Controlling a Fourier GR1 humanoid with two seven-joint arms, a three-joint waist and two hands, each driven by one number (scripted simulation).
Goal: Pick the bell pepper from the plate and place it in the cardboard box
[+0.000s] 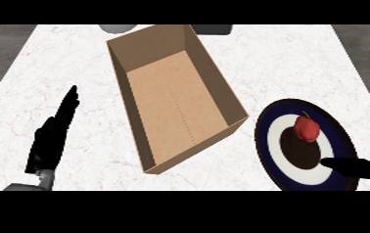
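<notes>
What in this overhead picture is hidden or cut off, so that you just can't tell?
- Right hand: head view; only a dark tip shows at the right edge, so its fingers cannot be judged.
- Plate: its right rim is partly hidden by the right hand.
- Grey round object and dark object: cut by the top band; what they are is unclear.
- Cardboard box: its near walls hide part of the floor inside.
- Bell pepper: its underside is hidden.

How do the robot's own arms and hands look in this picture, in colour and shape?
The left hand is matt black, long and slim, with narrow fingers. It joins a grey forearm of which only a short piece shows at the wrist. Of the right hand only a black, rounded part shows. No cables or markings are visible.
</notes>
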